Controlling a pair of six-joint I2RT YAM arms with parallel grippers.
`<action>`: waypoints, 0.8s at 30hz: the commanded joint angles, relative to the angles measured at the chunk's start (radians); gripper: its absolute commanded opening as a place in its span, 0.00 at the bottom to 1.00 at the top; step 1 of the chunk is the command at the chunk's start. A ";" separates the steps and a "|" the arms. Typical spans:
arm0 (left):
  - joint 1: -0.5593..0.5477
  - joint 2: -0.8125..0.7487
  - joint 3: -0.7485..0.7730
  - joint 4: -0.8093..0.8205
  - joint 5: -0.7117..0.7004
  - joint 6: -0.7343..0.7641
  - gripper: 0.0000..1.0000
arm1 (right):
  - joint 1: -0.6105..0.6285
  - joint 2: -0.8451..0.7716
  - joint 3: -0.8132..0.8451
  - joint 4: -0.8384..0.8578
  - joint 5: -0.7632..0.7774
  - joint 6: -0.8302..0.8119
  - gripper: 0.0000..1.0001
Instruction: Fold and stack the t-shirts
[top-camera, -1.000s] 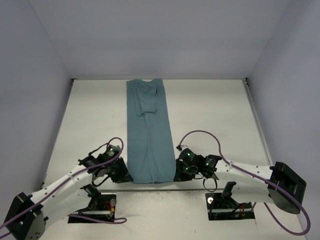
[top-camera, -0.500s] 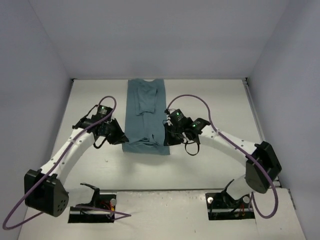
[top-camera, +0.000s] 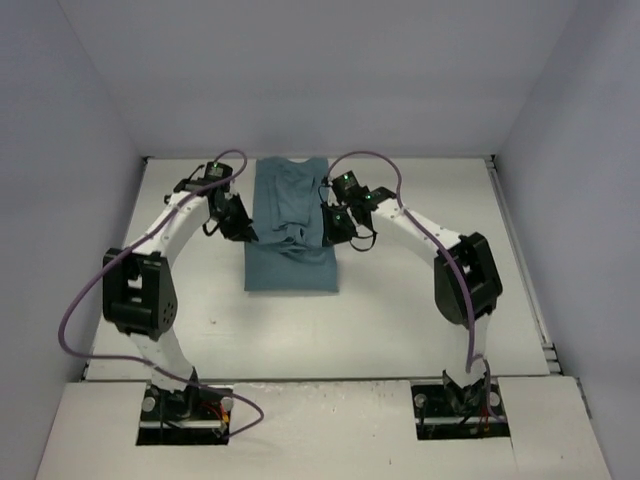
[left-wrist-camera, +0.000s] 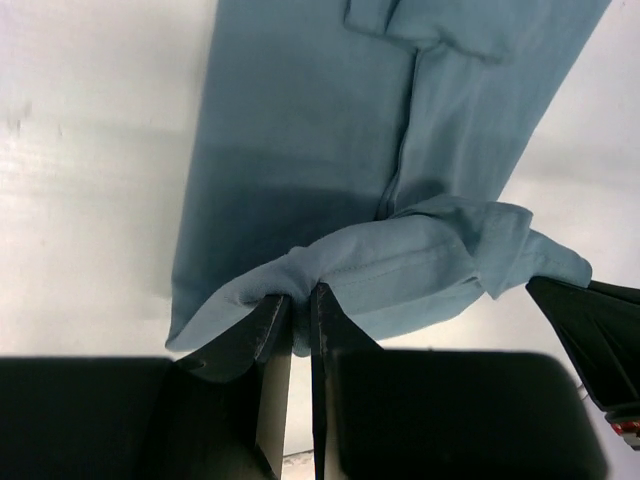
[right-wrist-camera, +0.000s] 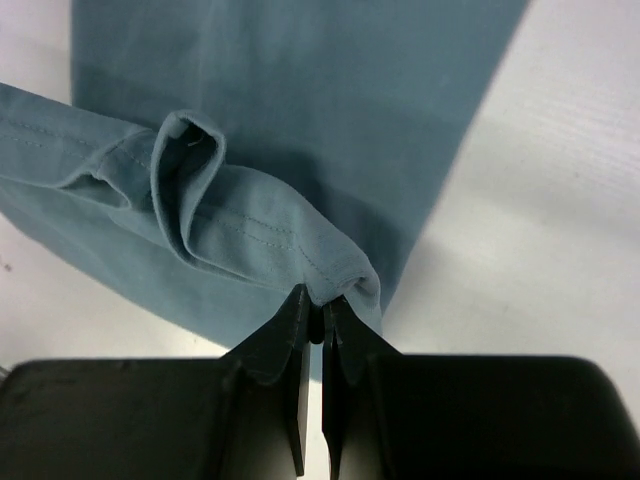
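Note:
The teal t-shirt (top-camera: 290, 225) lies as a rectangle at the back middle of the white table (top-camera: 400, 310). Its near end is lifted and doubled back over the rest. My left gripper (top-camera: 248, 236) is shut on the left corner of the hem; in the left wrist view the hem (left-wrist-camera: 400, 270) bunches at the gripper (left-wrist-camera: 300, 292). My right gripper (top-camera: 328, 236) is shut on the right corner; in the right wrist view the stitched hem (right-wrist-camera: 240, 235) is pinched in the gripper (right-wrist-camera: 318, 298). Both hold the hem just above the flat cloth.
Grey walls close the table at the back and sides, with the back wall (top-camera: 320, 90) just behind the shirt's collar end. Both arm bases (top-camera: 185, 410) stand at the near edge. The right gripper's dark body (left-wrist-camera: 600, 330) shows at the right edge of the left wrist view.
Both grippers have carried the shirt's near hem from the front of the table toward the back, doubling the strip over itself. The visible cloth is now about two thirds as long.

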 joint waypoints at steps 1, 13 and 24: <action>0.022 0.104 0.141 0.013 0.037 0.061 0.00 | -0.040 0.086 0.117 -0.017 -0.043 -0.045 0.01; 0.077 0.233 0.334 0.014 0.064 0.096 0.41 | -0.130 0.199 0.315 -0.020 -0.034 -0.072 0.37; 0.043 -0.047 0.207 0.016 0.005 0.160 0.47 | -0.083 0.026 0.257 -0.018 -0.068 -0.364 0.42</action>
